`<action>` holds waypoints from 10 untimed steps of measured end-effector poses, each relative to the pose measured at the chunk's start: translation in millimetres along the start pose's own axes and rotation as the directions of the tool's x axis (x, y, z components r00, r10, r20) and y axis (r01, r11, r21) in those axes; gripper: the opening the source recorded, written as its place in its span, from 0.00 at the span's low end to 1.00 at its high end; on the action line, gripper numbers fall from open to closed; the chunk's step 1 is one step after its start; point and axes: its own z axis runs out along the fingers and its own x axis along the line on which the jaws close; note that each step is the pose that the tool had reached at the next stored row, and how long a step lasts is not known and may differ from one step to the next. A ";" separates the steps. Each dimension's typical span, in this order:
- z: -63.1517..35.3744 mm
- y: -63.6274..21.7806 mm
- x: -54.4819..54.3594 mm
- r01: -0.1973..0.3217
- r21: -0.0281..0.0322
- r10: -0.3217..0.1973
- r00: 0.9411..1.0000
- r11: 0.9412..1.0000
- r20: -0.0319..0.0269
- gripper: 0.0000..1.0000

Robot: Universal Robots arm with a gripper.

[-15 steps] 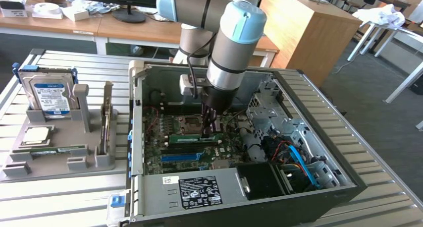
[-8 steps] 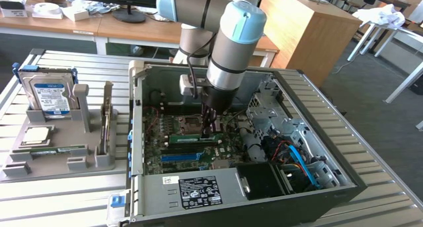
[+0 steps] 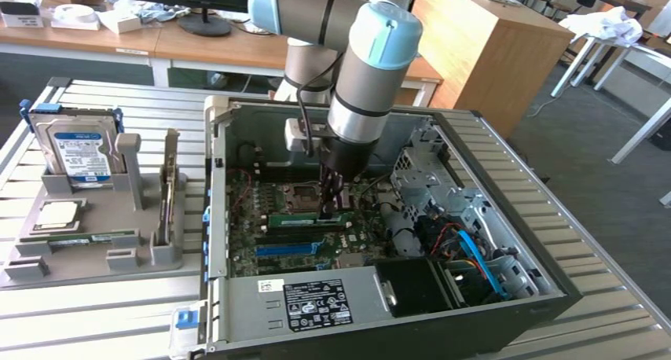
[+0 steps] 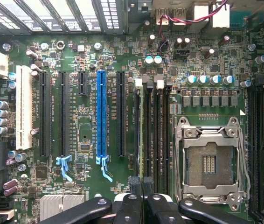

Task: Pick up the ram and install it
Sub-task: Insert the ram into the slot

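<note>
The ram (image 3: 302, 217), a thin green stick, stands on edge in a memory slot of the motherboard inside the open computer case. In the wrist view the ram (image 4: 144, 130) appears edge-on as a thin line beside the other black slots (image 4: 159, 135). My gripper (image 3: 335, 212) reaches straight down into the case and its tips are at one end of the stick. The gripper (image 4: 142, 184) is shut, with its black fingers (image 4: 133, 186) pressed together right over the ram's end. Whether they pinch the stick or only rest on its top edge I cannot tell.
An empty processor socket (image 4: 210, 161) lies beside the slots, and a blue card slot (image 4: 101, 116) on the other side. Case walls (image 3: 504, 163) and cables (image 3: 472, 254) hem the arm in. On the exterior view's left, a grey fixture (image 3: 126, 254) holds a hard drive (image 3: 71, 152), a processor chip (image 3: 58, 213) and another green stick (image 3: 78, 238).
</note>
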 end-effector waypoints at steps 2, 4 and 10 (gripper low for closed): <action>0.1 0.0 0.0 0.000 0.000 0.000 1.000 1.000 0.000 0.11; 0.1 0.0 0.0 0.000 0.000 0.000 1.000 1.000 0.000 0.11; -0.7 0.0 -0.1 0.000 -0.001 0.000 1.000 1.000 0.001 0.11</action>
